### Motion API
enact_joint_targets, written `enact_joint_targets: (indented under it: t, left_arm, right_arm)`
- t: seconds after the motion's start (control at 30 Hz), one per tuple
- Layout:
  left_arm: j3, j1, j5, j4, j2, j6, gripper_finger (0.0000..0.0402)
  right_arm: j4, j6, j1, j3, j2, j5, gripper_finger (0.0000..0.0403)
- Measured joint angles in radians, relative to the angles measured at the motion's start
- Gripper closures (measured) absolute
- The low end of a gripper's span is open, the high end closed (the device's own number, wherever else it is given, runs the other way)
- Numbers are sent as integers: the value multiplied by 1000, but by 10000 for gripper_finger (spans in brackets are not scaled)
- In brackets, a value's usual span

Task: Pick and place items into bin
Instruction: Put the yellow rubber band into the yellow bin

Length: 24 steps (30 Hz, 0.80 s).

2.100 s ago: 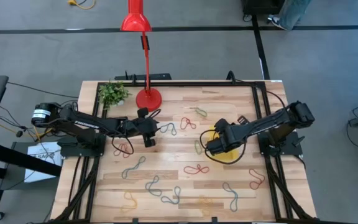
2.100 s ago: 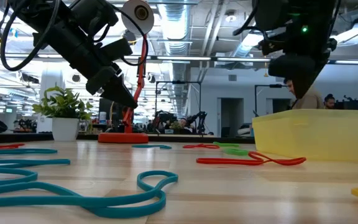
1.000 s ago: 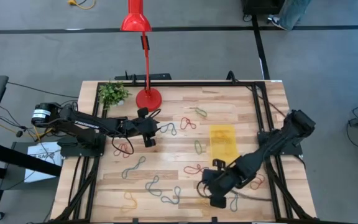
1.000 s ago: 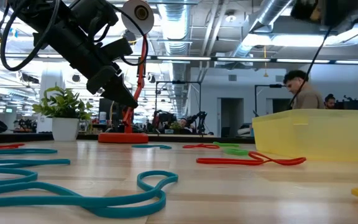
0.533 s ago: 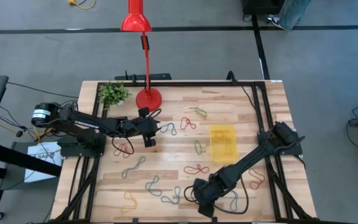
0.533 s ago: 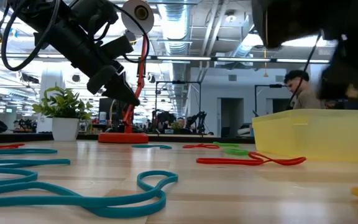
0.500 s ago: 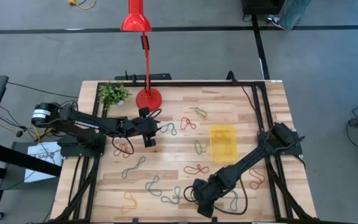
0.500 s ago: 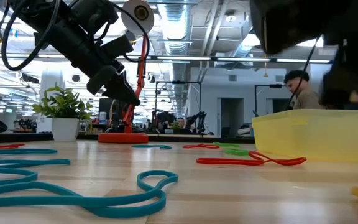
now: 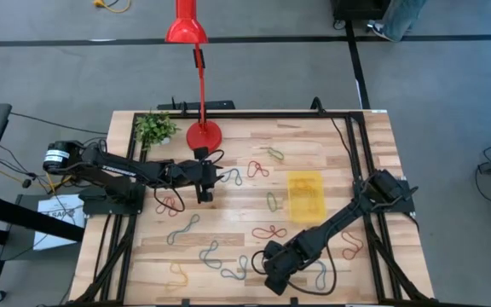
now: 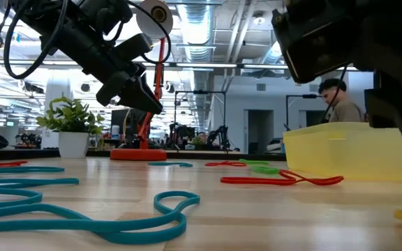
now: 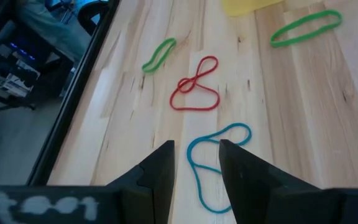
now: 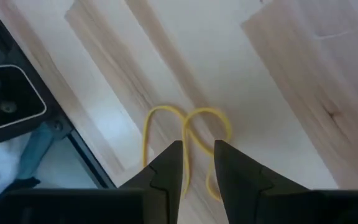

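Many thin coloured loops lie flat on the wooden table. The yellow bin [image 9: 307, 196] stands at right of centre and also shows in the low view [image 10: 347, 150]. My right gripper [image 9: 275, 277] hangs near the table's front edge, open, its fingers [image 12: 197, 149] standing above a twisted yellow loop [image 12: 185, 134]. My left gripper [image 9: 203, 186] hovers at left of centre, open, with a blue loop [image 11: 213, 165] on the table below its fingers [image 11: 196, 149]. A red loop [image 11: 194, 87] and a green loop [image 11: 159, 55] lie beyond it.
A red lamp base [image 9: 204, 134] and a small potted plant [image 9: 154, 128] stand at the back left. Black rails [image 9: 358, 162] run along the table's sides. Teal loops [image 9: 224, 260], a red loop [image 9: 269, 231] and a blue loop [image 9: 318, 269] lie near the front.
My right gripper has gone toward the table's near edge and a little left, and now stands over the yellow loop. My left gripper has turned slightly in place. No loop has moved.
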<state>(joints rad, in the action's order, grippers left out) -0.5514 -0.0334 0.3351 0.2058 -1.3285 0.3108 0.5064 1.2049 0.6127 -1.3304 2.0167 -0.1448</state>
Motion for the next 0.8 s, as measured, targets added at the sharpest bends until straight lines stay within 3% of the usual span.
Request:
enact_joint_targets:
  t: [0.47, 0.8]
  left_arm:
    - [0, 0, 0, -1, 0, -1, 283]
    - [0, 0, -1, -3, 0, -4, 283]
  right_arm:
    - [19, 0, 24, 0, 0, 93, 316]
    - [16, 41, 26, 26, 1, 100, 316]
